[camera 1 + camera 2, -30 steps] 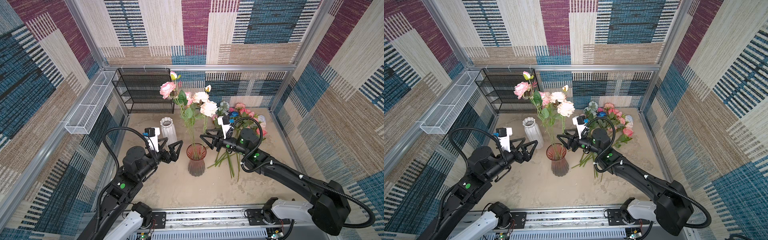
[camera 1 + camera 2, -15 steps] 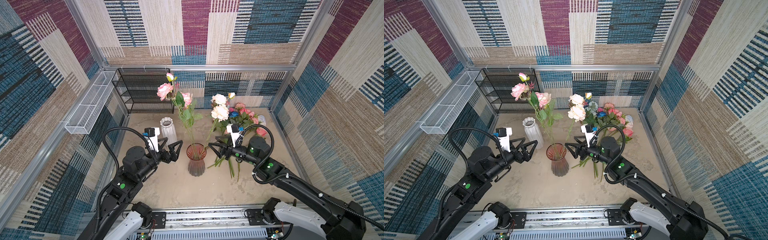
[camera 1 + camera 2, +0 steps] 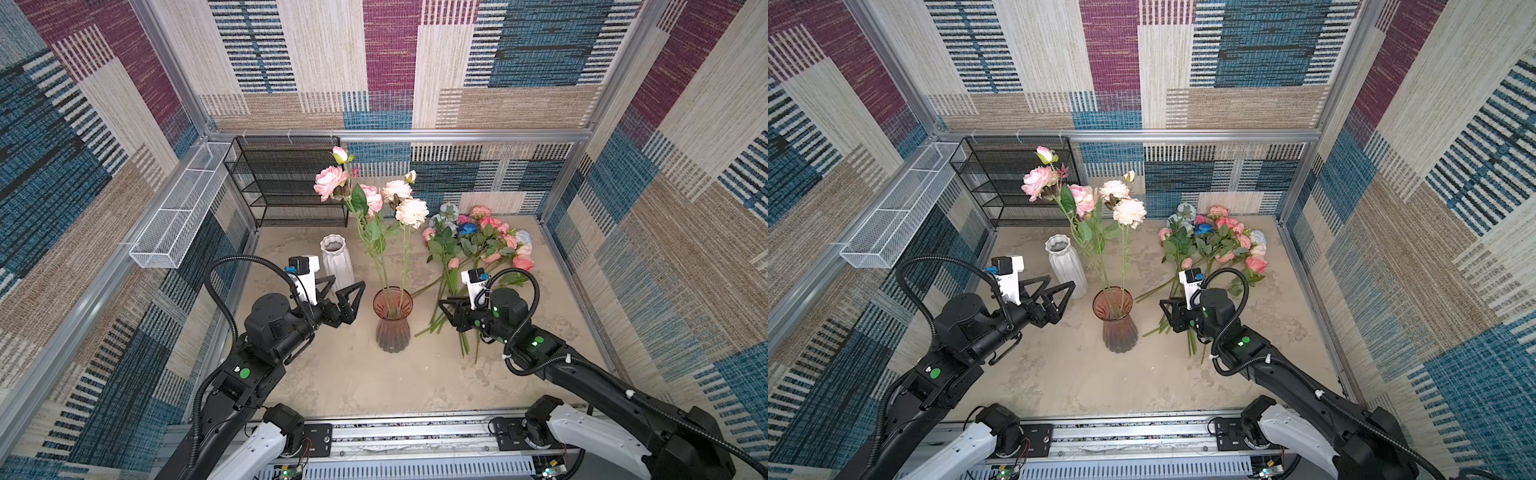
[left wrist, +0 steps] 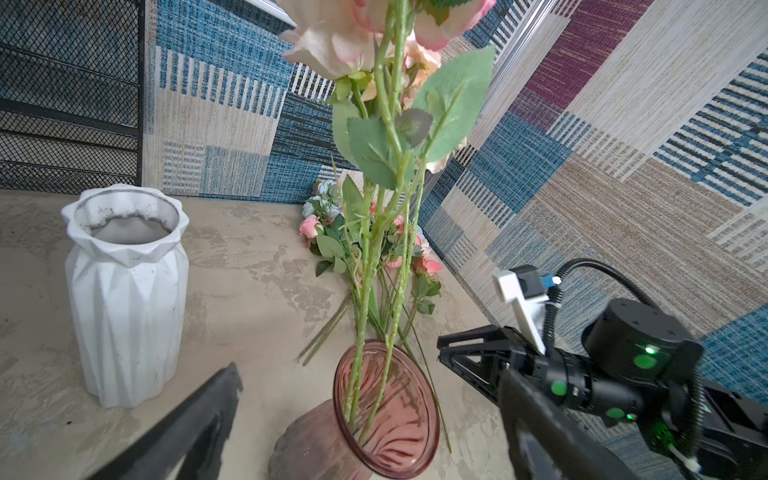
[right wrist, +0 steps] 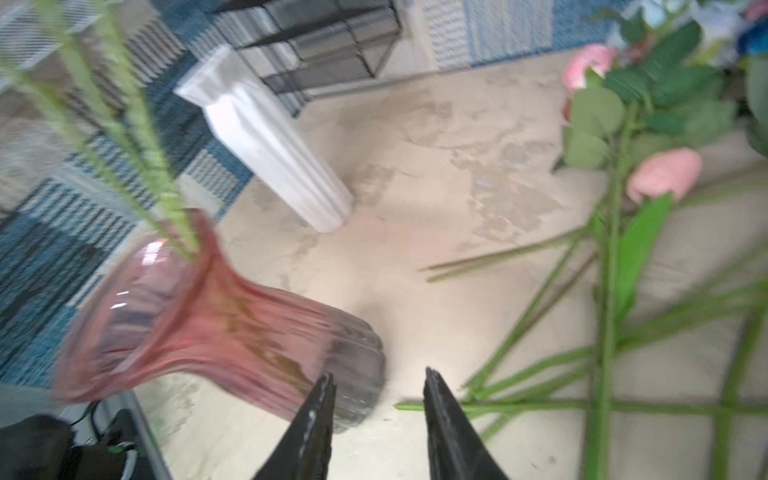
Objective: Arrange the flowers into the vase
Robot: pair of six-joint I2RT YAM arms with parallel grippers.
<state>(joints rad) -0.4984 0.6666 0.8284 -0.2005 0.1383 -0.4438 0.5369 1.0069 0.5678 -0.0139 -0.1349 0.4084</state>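
In both top views the pink glass vase (image 3: 392,328) stands upright just below the centre of the frame, on the mottled beige table (image 3: 365,386). A few standing flowers (image 3: 411,212) rise from its mouth toward the upper middle: pink and cream blooms on long green stems. The loose flowers (image 3: 478,243) lie in a heap right of centre. Their blooms point toward the back wall and their stem ends toward the lower frame. Pink, white, pale blue and one deep blue head show among them.

The left gripper (image 3: 348,281) hovers just left of the vase rim, jaws spread wide with nothing between them. The right gripper (image 5: 379,374) sits right of the vase, above the stem ends of the heap. The right wrist view is blurred, but its jaws stand partly apart there — nothing lies in the gap.

A white ribbed vase (image 3: 336,259) stands empty up and left of the pink one. Behind it is a black mesh rack (image 3: 286,183) against the back wall. A white wire basket (image 3: 183,216) hangs at the left.
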